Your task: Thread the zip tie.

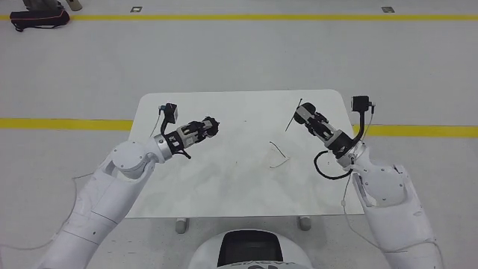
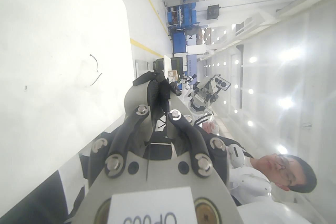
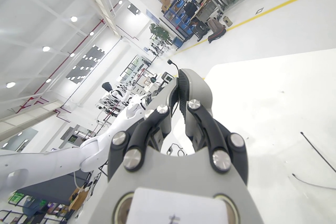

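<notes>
Right pincer [image 1: 299, 112] stands over the table [image 1: 224, 187] near its far right corner, tips turned toward the far left corner. Its two fingers are pressed together and clamped on a thin black zip tie [image 1: 290, 122]. In the right wrist view the tie's head end [image 3: 175, 66] curls out past the fingertips of the right pincer [image 3: 179, 78]. In the top view the strap runs through the tips, one end pointing at the far edge and the other slanting down toward the table's middle.

Left pincer [image 1: 213, 125] stands over the left half of the table, closer to the far edge than the near one, tips turned toward the right edge. In the left wrist view its fingers [image 2: 157, 83] are together, dark pads meeting at the tip. Whether anything is caught between them cannot be told.

A second, loose zip tie [image 1: 282, 162] lies flat on the table right of centre. It is nearer the near edge than either pincer, closer to the right pincer than the left, and touches neither. It is sharply bent, and both wrist views show it as two thin limbs [image 2: 96, 64] [image 3: 317, 152].

The two pincers are well apart.
</notes>
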Robot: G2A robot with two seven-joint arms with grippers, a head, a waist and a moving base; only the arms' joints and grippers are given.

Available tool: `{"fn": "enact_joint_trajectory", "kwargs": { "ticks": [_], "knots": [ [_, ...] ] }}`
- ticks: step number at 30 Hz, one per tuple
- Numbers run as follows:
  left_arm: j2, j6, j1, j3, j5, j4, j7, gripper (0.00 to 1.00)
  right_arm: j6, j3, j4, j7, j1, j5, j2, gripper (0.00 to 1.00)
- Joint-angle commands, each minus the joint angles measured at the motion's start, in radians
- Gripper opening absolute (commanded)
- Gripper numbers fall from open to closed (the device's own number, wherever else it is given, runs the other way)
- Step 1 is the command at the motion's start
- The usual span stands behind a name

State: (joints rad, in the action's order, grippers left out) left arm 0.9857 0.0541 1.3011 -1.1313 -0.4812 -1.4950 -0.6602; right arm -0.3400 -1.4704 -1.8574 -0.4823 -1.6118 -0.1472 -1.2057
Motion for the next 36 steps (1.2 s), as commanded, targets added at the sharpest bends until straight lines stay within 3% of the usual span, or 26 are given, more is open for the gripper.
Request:
{"fn": "enact_joint_trajectory", "kwargs": {
  "ticks": [1,13,21,24,28,30,36],
  "knots": [
    [0.0,0.0,0.0,-0.002,0.005,-0.016,0.011,0.0,0.0,0.019,0.002,0.028,0.001,-0.002,0.001,0.0],
    [0.003,0.013,0.009,0.004,-0.001,-0.02,0.027,0.0,0.0,0.038,0.013,0.053,0.005,-0.029,-0.001,0.0],
    [0.005,0.163,0.05,0.007,-0.025,-0.025,-0.026,0.0,0.0,0.161,0.06,0.236,0.055,-0.121,-0.015,0.0],
    [0.003,0.197,0.067,-0.005,-0.012,-0.024,-0.032,0.0,0.0,0.21,0.079,0.274,0.071,-0.164,-0.016,0.0],
    [0.0,0.197,0.082,-0.009,-0.012,-0.025,-0.059,0.0,0.0,0.275,0.103,0.335,0.089,-0.193,-0.019,0.0],
    [-0.002,0.184,0.082,-0.008,-0.01,-0.019,-0.089,0.0,0.0,0.326,0.114,0.315,0.104,-0.169,-0.019,0.0],
    [-0.002,0.184,0.082,-0.008,-0.01,-0.019,-0.089,0.0,0.0,0.326,0.114,0.315,0.104,-0.169,-0.019,0.0]
  ]
}}
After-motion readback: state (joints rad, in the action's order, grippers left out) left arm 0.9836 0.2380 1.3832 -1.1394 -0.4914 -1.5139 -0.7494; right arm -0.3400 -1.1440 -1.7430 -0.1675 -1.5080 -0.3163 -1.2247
